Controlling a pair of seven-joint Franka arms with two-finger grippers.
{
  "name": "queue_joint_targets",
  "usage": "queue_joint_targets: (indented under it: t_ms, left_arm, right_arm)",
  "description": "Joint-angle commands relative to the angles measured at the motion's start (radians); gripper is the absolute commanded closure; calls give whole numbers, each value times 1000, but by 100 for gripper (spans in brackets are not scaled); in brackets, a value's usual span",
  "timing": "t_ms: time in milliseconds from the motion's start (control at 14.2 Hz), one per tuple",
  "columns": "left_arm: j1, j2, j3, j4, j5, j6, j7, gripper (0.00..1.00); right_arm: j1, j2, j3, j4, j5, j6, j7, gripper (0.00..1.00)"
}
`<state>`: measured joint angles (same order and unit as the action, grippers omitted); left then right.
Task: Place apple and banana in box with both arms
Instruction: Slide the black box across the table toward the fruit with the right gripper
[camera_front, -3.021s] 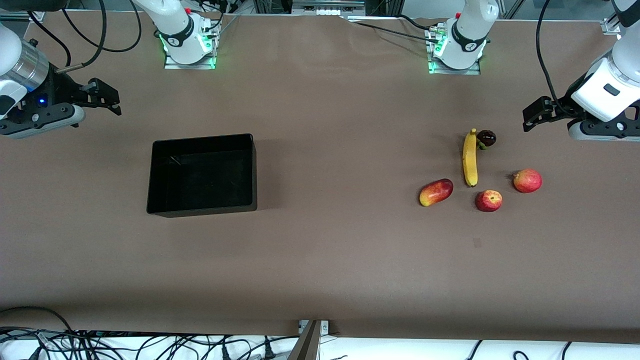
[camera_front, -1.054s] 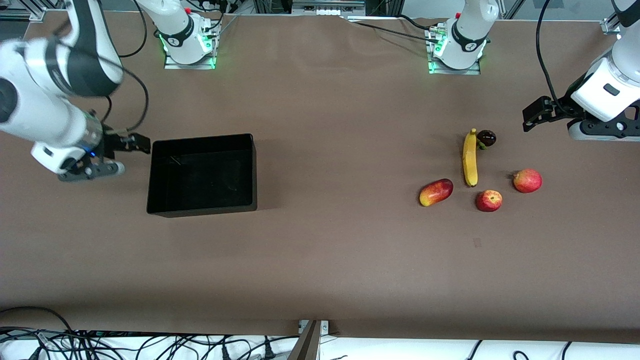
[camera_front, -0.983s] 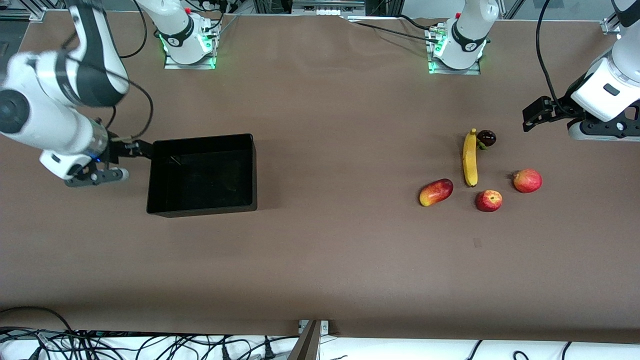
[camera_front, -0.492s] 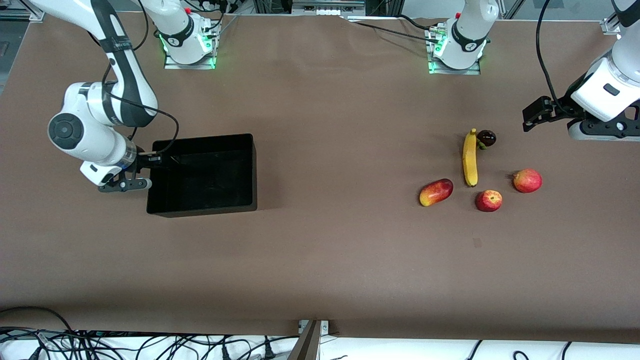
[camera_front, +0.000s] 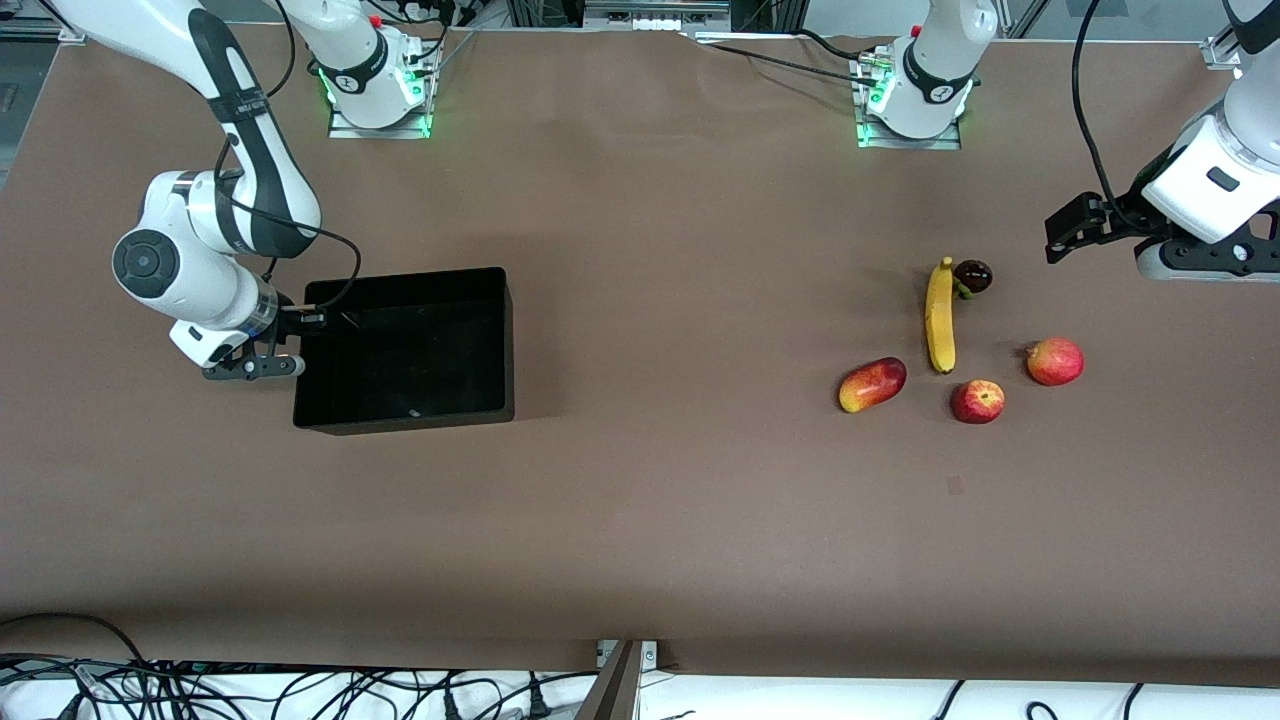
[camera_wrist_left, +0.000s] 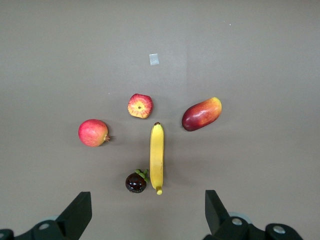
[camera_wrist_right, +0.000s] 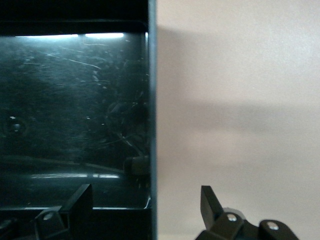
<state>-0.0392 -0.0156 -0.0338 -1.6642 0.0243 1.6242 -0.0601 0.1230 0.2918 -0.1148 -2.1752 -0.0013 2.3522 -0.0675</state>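
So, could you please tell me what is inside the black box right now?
The box holds no fruit; its glossy floor shows only scratches and glare. The right tool is at the rim at the right arm's end, hiding a little of it.

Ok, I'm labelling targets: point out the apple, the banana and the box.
apple (camera_front: 977, 401), front view, middle of the fruit.
banana (camera_front: 939, 320), front view, mid-length of the peel.
box (camera_front: 410, 418), front view, wall nearest the camera.

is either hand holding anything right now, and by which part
Nothing is held. The right hand straddles the box wall, open; the left hand waits open over bare table.
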Motion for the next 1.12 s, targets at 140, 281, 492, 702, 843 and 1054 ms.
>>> queue_joint_targets:
  t_ms: [140,281,492,702,843,1054]
  left_arm:
    - [-2,-3,-2,17,-14,-18,-9,0]
    - [-2,-3,-2,17,-14,-18,-9,0]
    - [-2,-3,-2,17,-14,-18,-9,0]
    - [-2,-3,-2,17,-14,-20,-9,0]
    - [-2,-3,-2,17,-14,-20,-9,0]
    - [-2,-3,-2,17,-14,-20,-9,0]
  right_arm:
    - [-26,23,9,-12,1,49,-2,39]
    - [-23,21,9,-12,1,42,0,66]
    - [-23,15,10,-9,1,32,5,100]
    - [-23,3,15,14,1,12,-3,100]
    - [-20,-5,30,72,7,-55,0,100]
    - [3,10,79,239,65,-235,11,100]
